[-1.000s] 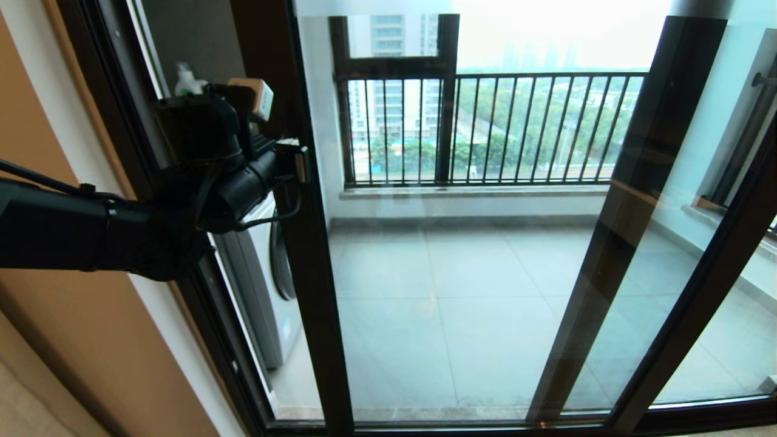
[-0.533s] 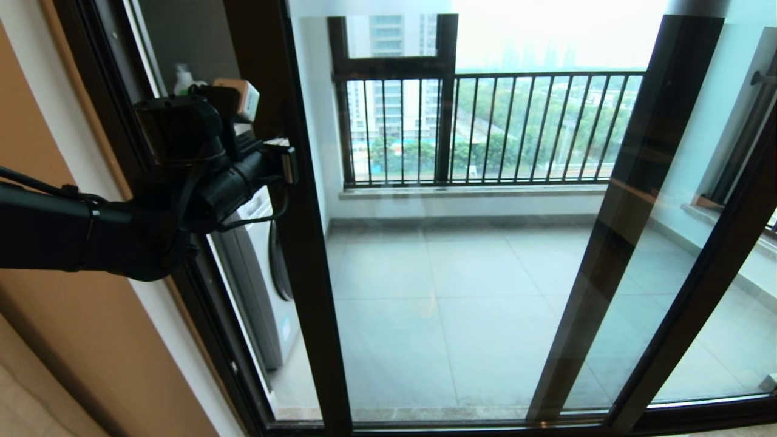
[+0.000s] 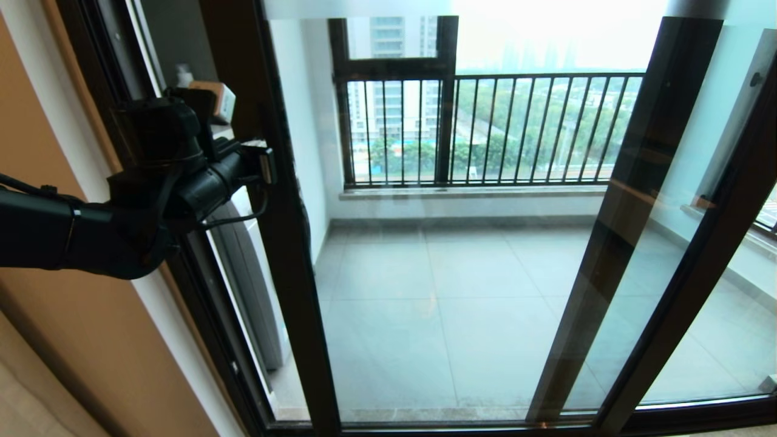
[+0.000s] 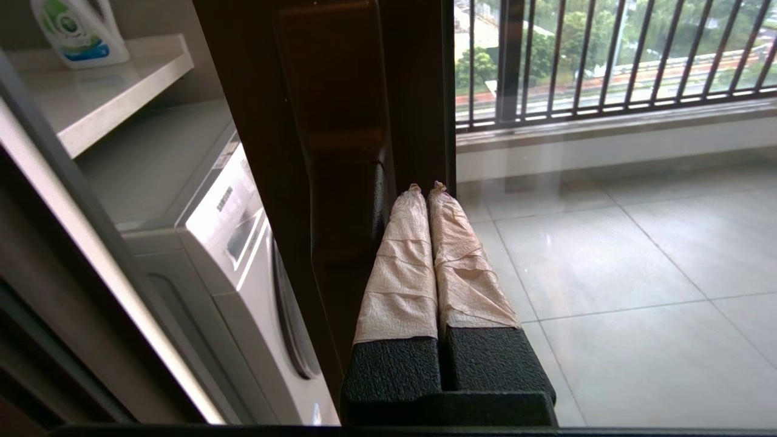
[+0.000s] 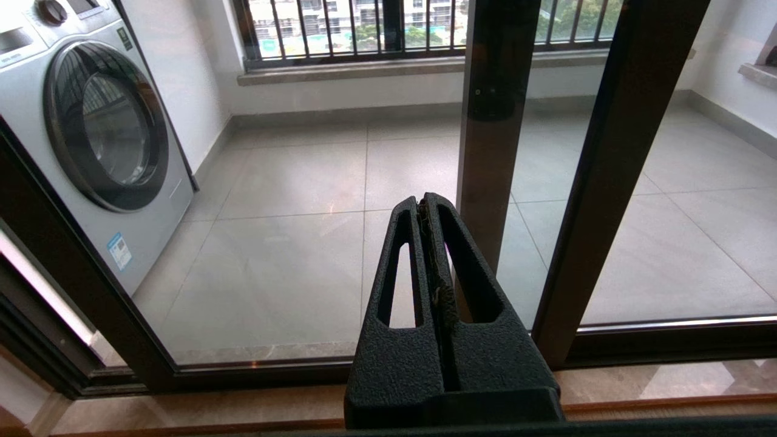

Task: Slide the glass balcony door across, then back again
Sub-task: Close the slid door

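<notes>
Evidently the glass balcony door (image 3: 461,243) is nearly closed, a narrow gap left beside the washing machine (image 3: 255,291); the left gripper (image 4: 425,189) (fingers together) presses its upright.

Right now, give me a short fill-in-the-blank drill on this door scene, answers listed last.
1. The left tool presses against the door's dark ____.
2. Its two taped fingers are ____ together.
3. Behind the glass stands a ____ machine.
4. On the shelf above it sits a ____.

Answers: frame; shut; washing; bottle
</notes>
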